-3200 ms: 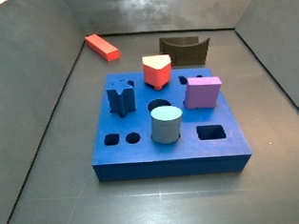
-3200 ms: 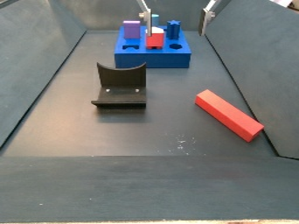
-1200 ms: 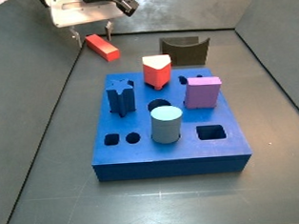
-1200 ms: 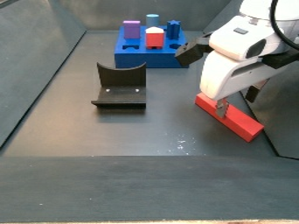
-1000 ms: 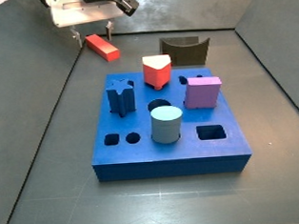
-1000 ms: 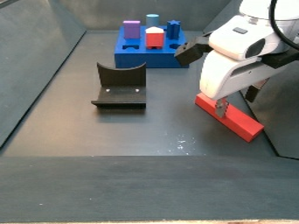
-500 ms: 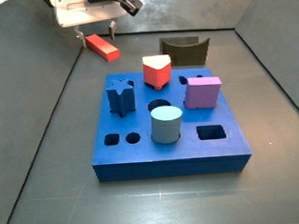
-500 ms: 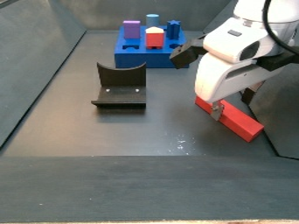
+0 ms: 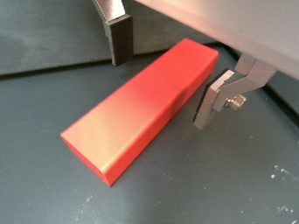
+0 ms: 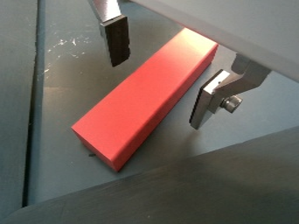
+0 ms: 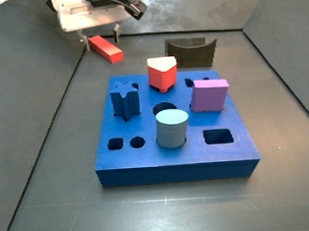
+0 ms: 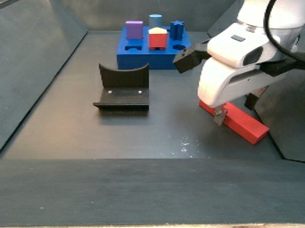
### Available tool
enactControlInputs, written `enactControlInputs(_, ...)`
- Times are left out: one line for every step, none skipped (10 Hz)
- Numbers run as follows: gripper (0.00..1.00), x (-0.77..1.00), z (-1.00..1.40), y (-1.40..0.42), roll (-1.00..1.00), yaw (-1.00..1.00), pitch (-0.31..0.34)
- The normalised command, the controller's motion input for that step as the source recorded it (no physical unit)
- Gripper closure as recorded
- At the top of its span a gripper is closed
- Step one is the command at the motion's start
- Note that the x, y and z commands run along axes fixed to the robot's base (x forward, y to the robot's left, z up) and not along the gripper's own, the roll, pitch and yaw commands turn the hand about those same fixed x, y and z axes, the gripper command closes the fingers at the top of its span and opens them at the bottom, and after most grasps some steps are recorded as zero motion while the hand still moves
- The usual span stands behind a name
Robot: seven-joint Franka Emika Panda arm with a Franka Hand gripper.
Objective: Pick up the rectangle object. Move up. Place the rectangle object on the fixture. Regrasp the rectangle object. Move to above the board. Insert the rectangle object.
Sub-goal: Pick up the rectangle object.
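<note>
Big blue board (image 11: 173,156) sitting mid-floor with shaped holes and pegs in it: a purple block (image 11: 210,94), a red-and-cream wedge-topped block (image 11: 163,73), a dark blue star-shaped peg (image 11: 125,100) and a pale grey-blue cylinder (image 11: 171,127). Just behind the board in a side view, the dark brown fixture (image 11: 192,51) with its curved notch; well apart from the board in a side view (image 12: 124,87). Over by the side wall, the gripper (image 12: 222,115) down low right at the red-orange bar (image 12: 247,123), bulky white arm housing (image 12: 236,64) hiding much of it. Bar lying flat on the dark floor, far from the board and off to one side of the fixture, also visible in a side view (image 11: 106,48) with the gripper (image 11: 98,32) hanging over its middle. In both wrist views, bar (image 9: 142,109) stretched lengthwise between the two silver fingers (image 9: 121,37), one on each long side, jaws spread wider than the bar. Clear gaps on both sides (image 10: 146,97), so nothing gripped, pads not touching. Gripper (image 10: 158,79) straddling the bar around its middle.
</note>
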Motion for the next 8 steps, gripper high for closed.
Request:
enactControlInputs(0.0,0.12,-0.64,0.0,0.0,0.0,-0.15)
enactControlInputs(0.0,0.11,-0.65,0.0,0.0,0.0,-0.187)
enactControlInputs(0.0,0.07,-0.67,0.0,0.01,0.0,-0.214)
enactControlInputs(0.0,0.05,-0.63,0.0,0.01,0.0,-0.214)
enactControlInputs(0.0,0.0,-0.77,-0.04,0.02,0.0,-0.22)
enactControlInputs(0.0,0.0,-1.0,0.0,0.04,0.02,-0.04)
enactControlInputs(0.0,0.0,-1.0,0.0,0.0,0.0,0.0)
enactControlInputs(0.0,0.0,-1.0,0.0,0.0,0.0,0.0)
